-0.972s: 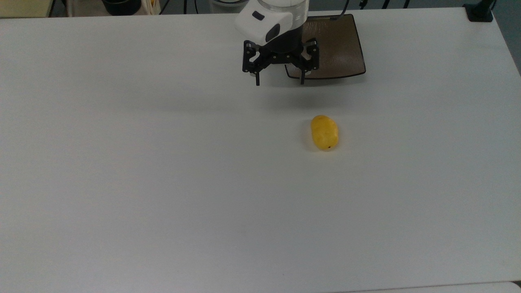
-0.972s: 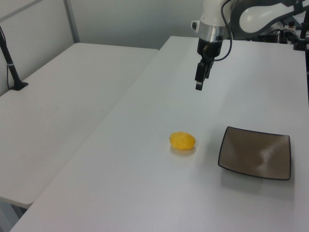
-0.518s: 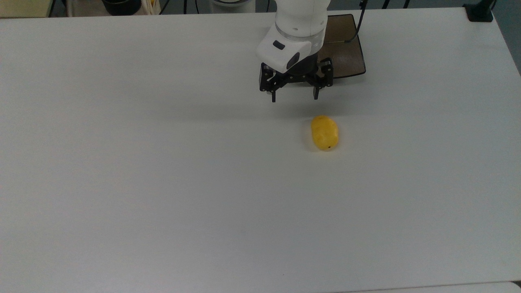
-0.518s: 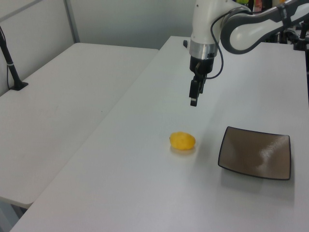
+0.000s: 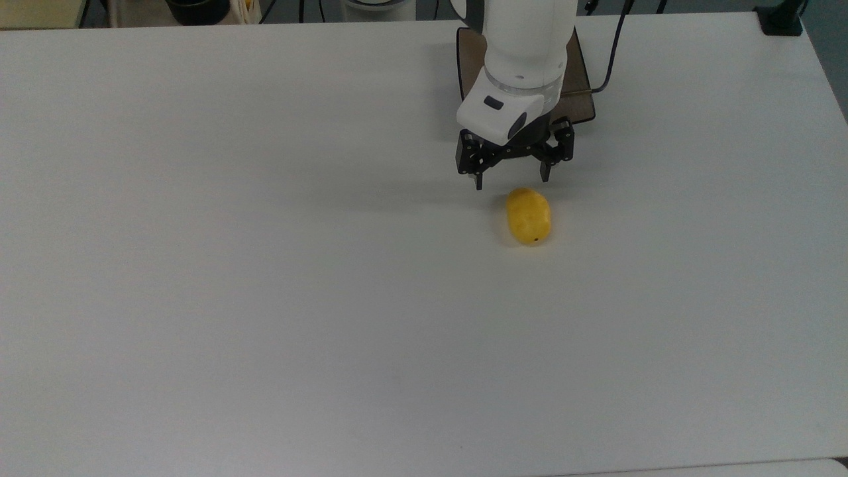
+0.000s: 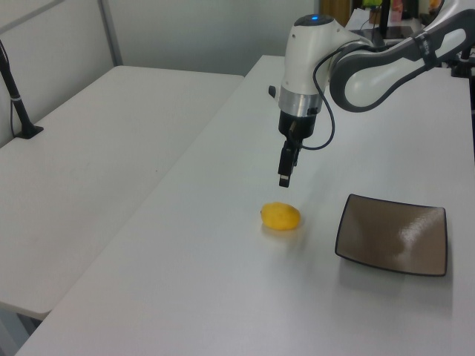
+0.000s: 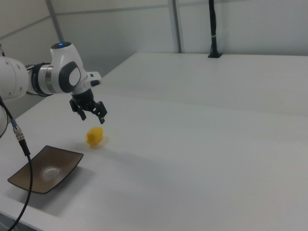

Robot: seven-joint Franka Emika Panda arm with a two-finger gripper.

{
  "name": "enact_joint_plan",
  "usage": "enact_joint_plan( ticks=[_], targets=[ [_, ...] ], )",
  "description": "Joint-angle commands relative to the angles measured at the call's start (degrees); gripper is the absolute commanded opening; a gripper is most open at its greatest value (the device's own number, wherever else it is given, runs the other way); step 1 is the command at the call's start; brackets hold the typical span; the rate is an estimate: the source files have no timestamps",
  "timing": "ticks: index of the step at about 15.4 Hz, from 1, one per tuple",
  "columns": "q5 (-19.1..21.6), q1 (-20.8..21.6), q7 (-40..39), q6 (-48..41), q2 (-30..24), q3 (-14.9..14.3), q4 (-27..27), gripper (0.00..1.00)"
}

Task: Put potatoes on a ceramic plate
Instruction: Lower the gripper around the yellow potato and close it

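my claw (image 5: 511, 181): spread wide, empty, above table (image 5: 265, 298) | potatoes (image 5: 528, 216): one, just beside | ceramic plate (image 6: 392, 234): one, bare

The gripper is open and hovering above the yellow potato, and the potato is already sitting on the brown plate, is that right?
Not quite. The potato lies on the white table, apart from the brown plate, as the left view shows. The open gripper does hover above it.
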Motion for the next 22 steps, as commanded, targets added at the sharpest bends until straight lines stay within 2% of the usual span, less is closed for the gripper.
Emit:
enact_joint_plan(
  ticks=[1, 11, 19, 20, 22],
  targets=[
    [0.37, 1.35, 2.88, 0.72, 2.68, -0.34, 2.38, 1.0],
    [-1.74, 3.81, 5.61, 0.8, 9.71, -0.34, 6.42, 1.0],
    [-2.8, 4.07, 5.69, 3.35, 12.88, -0.34, 6.51, 1.0],
    [-3.5, 4.42, 5.69, 3.35, 13.14, -0.25, 6.51, 0.98],
    [-4.82, 4.6, 5.78, 3.35, 13.14, -0.25, 6.43, 0.66]
  ],
)
